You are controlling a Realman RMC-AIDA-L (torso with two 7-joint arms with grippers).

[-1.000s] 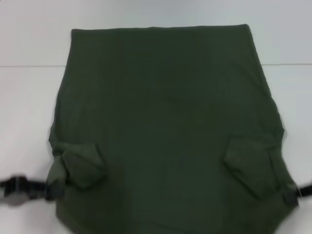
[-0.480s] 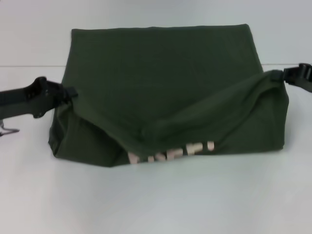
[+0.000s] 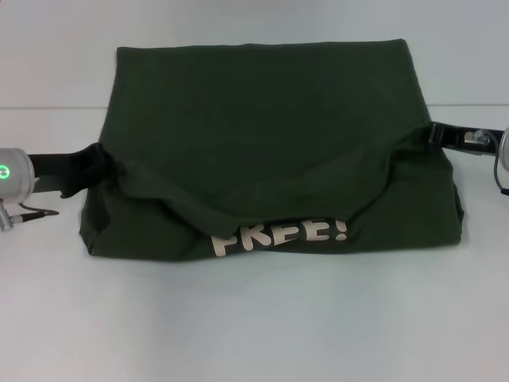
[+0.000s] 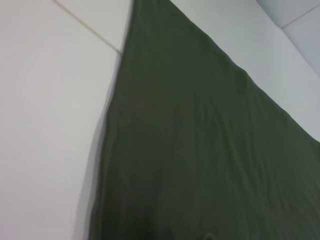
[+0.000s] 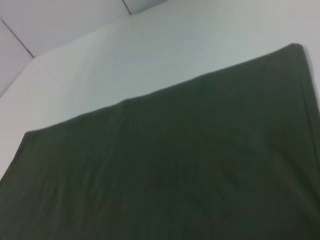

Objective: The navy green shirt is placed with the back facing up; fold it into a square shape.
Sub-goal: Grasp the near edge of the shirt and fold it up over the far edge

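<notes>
Showing cream lettering, navy green shirt (image 3: 262,135) lies half-folded.

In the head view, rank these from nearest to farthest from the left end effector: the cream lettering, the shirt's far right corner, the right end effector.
Measured from the left end effector, at the navy green shirt's left edge:
1. Cream lettering, near edge, middle.
2. Shirt's far right corner, away from the robot.
3. Right end effector, at the shirt's right edge; only slightly farther than the corner.

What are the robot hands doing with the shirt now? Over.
Left gripper and right gripper at the navy green shirt's side edges. Near half lifted over, cream lettering showing. Nothing in the way.
</notes>
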